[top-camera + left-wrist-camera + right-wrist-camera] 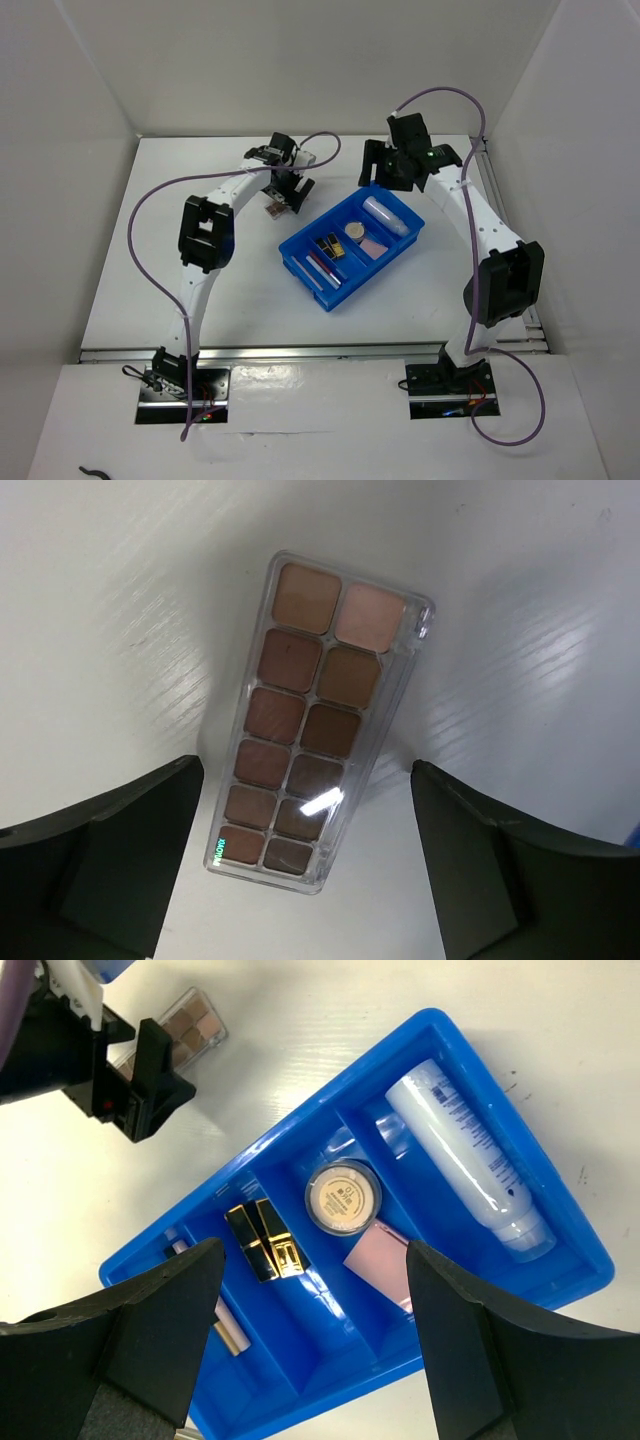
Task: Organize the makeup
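Observation:
The brown eyeshadow palette [315,725] lies flat on the white table, its near end between my left gripper's [310,865] open jaws; it also shows under that gripper in the top view [273,210] and in the right wrist view [190,1022]. The blue bin [300,265] holds the clear tube [470,1155], the round beige compact [343,1197], the pink square pad [378,1263], two black-gold cases [265,1240] and a pink stick [225,1325]. My right gripper [315,1355] is open and empty above the bin; it shows at the bin's far end in the top view [398,165].
The bin [330,1400] has four long compartments set at an angle to the table edges. White walls [90,110] close in the table on three sides. Purple cables [150,250] loop off both arms.

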Controlling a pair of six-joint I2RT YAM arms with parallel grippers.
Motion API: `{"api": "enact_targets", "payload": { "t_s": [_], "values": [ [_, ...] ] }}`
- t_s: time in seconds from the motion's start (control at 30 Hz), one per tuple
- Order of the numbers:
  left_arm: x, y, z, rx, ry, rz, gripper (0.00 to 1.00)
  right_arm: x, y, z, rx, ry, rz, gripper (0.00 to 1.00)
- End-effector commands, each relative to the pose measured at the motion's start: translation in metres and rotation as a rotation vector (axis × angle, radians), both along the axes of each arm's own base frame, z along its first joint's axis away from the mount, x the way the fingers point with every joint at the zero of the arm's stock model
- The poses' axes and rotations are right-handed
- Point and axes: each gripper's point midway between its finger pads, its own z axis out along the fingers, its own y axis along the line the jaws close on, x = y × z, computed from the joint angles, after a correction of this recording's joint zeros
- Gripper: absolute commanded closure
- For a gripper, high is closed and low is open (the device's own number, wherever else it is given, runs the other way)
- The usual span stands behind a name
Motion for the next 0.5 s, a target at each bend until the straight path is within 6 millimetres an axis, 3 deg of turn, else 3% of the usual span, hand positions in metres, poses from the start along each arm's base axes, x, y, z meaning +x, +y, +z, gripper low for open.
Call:
{"api": "enact_targets", "payload": {
  "t_s": [0.0,0.17,0.27,0.37,0.4,0.47],
  "values": [
    [0.004,-0.004,0.006,-0.065,0.011,0.004,0.0,0.0,-0.007,0.035,0.005,-0.084,-0.008,0.19],
    [-0.005,-0.003,-0.021,-0.056,0.084,0.011,0.0,-0.001,-0.007,0.031,0.002,-0.076,-0.008,0.19],
    [-0.013,-0.002,-0.03,-0.052,0.121,0.009,0.06,-0.002,-0.007,0.029,-0.001,-0.067,-0.007,0.19],
    [-0.015,-0.003,-0.035,-0.057,0.133,0.005,0.24,-0.002,-0.007,0.029,-0.001,-0.067,-0.007,0.19],
    [-0.014,-0.001,-0.035,-0.047,0.13,0.01,0.41,-0.002,-0.007,0.029,-0.001,-0.067,-0.007,0.19],
    [-0.009,0.0,-0.026,-0.04,0.104,0.016,0.53,-0.001,-0.007,0.033,0.002,-0.076,-0.008,0.19]
  ]
}}
